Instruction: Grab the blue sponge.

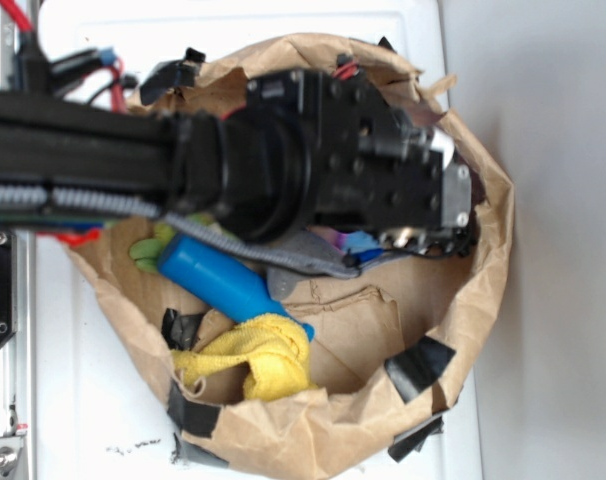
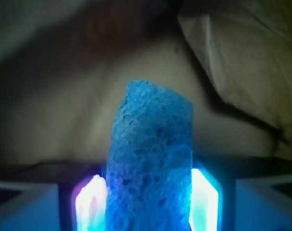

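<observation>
In the wrist view the blue sponge stands between my two glowing fingers, porous and speckled, pressed on both sides. My gripper is shut on it. In the exterior view the gripper sits inside the brown paper bag, and a small patch of the blue sponge shows under the black wrist housing; the rest is hidden by the arm.
Inside the bag lie a glossy blue bottle-shaped cylinder, a yellow cloth, a green item and a grey piece. Black tape patches hold the bag's walls. The bag wall is close ahead.
</observation>
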